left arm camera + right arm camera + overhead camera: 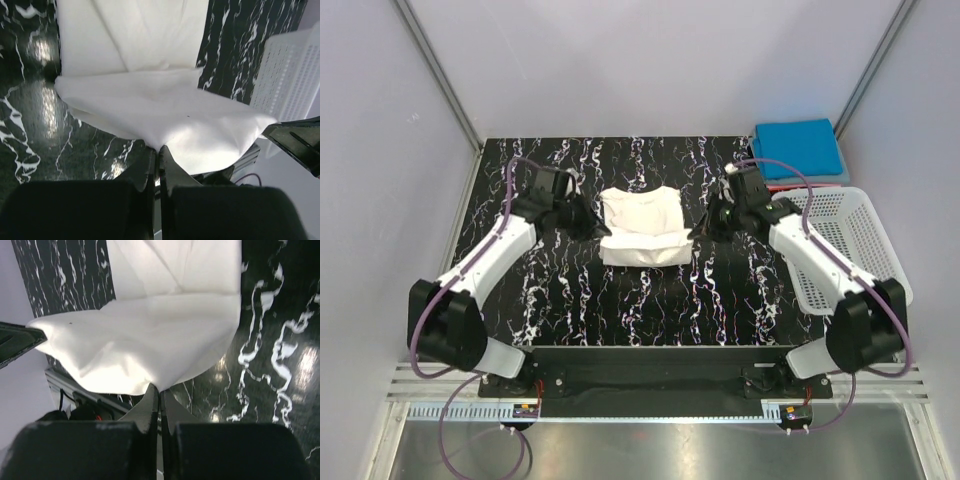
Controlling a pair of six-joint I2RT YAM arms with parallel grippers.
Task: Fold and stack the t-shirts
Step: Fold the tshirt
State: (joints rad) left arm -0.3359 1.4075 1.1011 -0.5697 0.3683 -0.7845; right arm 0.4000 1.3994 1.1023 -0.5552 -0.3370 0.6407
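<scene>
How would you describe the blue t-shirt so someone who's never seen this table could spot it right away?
Find the black marbled table, then go to its far right corner, just beyond the white lattice basket. The blue t-shirt lies there, folded into a flat rectangle. It is the only bright blue thing in view; the white t-shirt sits mid-table.

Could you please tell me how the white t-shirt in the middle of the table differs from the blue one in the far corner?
The white t-shirt lies mid-table, half folded, its near edge pinched by the left gripper and right gripper. The blue t-shirt sits untouched at the far right corner, beyond the basket. The white one is rumpled, the blue one a neat flat rectangle. Both are soft cloth.
</scene>
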